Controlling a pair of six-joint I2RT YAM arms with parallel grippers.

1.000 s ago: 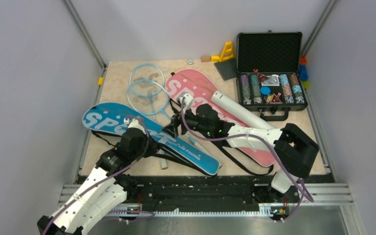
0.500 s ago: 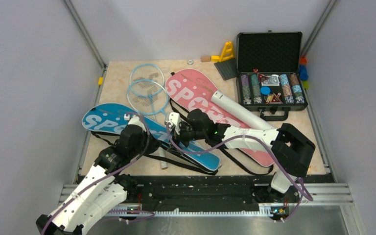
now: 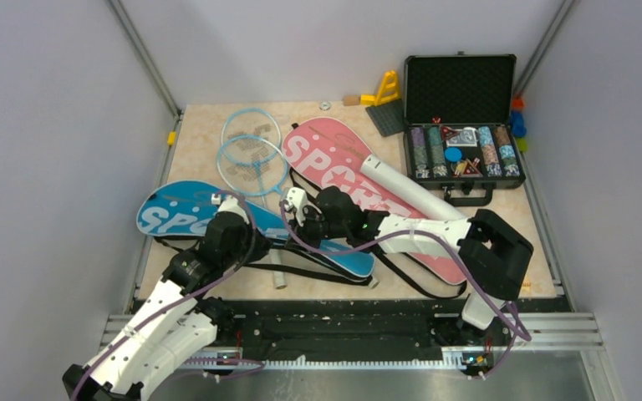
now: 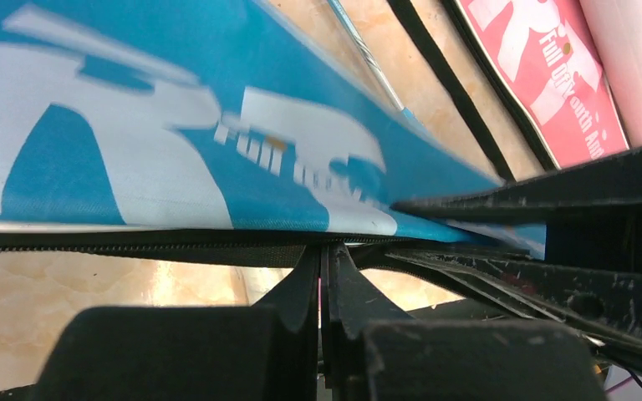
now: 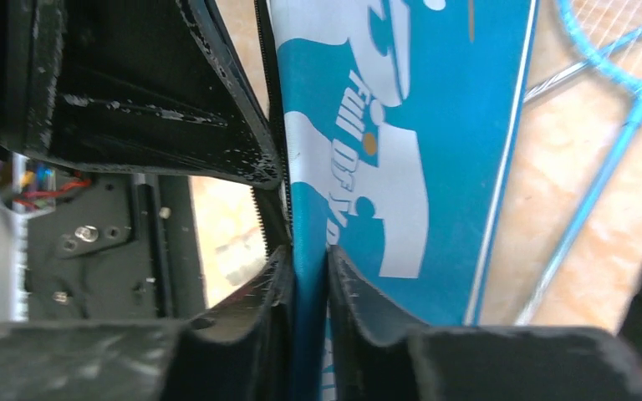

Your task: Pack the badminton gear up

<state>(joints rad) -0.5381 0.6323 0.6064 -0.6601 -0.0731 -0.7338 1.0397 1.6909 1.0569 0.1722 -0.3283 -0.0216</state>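
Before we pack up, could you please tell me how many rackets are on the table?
2. Both lie left of the pink cover, heads overlapping: the far racket and the near racket, shafts running toward the blue cover. Others could be hidden inside the covers.

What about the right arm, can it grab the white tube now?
Probably not straight away. The right gripper is clamped on the blue cover, so it must let go first. The white tube lies uncovered on the pink cover, right beside that arm.
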